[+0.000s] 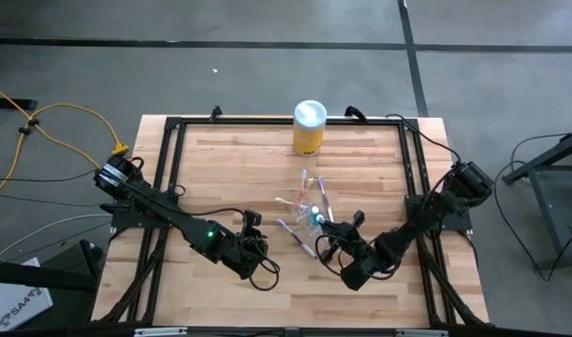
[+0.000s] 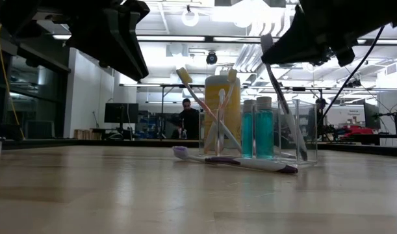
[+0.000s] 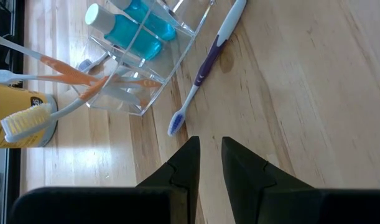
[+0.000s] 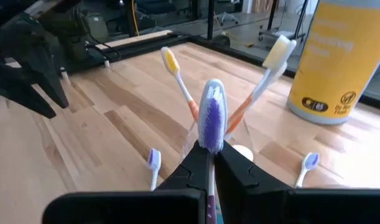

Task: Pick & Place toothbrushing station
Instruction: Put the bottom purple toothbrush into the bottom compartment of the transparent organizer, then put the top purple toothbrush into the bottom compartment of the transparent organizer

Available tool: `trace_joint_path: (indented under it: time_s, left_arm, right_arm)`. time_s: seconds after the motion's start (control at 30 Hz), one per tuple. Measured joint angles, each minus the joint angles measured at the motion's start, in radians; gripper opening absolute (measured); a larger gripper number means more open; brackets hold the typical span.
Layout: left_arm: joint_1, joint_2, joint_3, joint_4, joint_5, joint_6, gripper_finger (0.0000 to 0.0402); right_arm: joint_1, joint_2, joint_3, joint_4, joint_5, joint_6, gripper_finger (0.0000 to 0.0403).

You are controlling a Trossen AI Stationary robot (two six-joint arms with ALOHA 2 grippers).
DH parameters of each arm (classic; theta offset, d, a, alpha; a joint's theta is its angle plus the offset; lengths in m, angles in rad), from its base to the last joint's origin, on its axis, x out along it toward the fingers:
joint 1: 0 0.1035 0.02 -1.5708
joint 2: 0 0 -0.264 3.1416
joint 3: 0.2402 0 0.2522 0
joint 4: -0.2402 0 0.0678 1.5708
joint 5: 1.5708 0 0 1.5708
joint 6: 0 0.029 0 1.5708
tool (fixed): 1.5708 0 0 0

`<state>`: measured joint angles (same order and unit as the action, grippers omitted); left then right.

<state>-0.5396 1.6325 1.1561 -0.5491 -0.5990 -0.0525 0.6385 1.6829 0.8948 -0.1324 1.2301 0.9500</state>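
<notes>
Gripping a purple-bristled toothbrush (image 4: 211, 121) upright in the closed right end effector (image 4: 212, 163), bristle head standing up between the fingertips, the handle already down inside the clear plastic holder (image 2: 286, 133), presumably about to be let go; hanging just above and beside that holder near the middle of the tabletop (image 1: 239, 168), toward the right-hand side; hovering the left end effector (image 3: 209, 155) low over bare wood a little way off, fingers parted by a narrow gap and holding nothing, pointing toward a purple-and-white toothbrush (image 3: 205, 68) lying flat beside the holder, probably lining up for the next pick; standing already in the holder, two teal-blue tubes (image 2: 256, 130) with pale caps side by side in one compartment, and orange-handled toothbrushes (image 3: 71, 74) leaning outward at angles in another, heads up so the bristles are kept clear of the wood; lying flat, a second blue-headed brush (image 4: 306, 167) on the far side of the holder, apparently awaiting collection too; standing apart at the far edge, the yellow canister (image 1: 309, 129) with its white lid, not seeming to be part of the set; judging the task as partly done, with some brushes stowed, one in hand and at least two left on the wood; needing care on the coming release, since the leaning brushes are crowding the opening and a nudge could tip the light holder.
</notes>
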Motion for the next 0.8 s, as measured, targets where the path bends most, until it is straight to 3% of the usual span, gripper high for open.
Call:
trace_joint_path:
  time_s: [0.27,0.8]
  left_arm:
    - [0.000,0.000,0.000,0.001,0.000,0.000,0.0059]
    - [0.001,0.000,0.000,0.000,0.000,0.000,0.0059]
  right_arm:
    - [-0.047,-0.002,0.002,-0.009,-0.099,0.027,0.0006]
    - [-0.062,0.000,-0.001,-0.007,-0.184,0.023,0.0073]
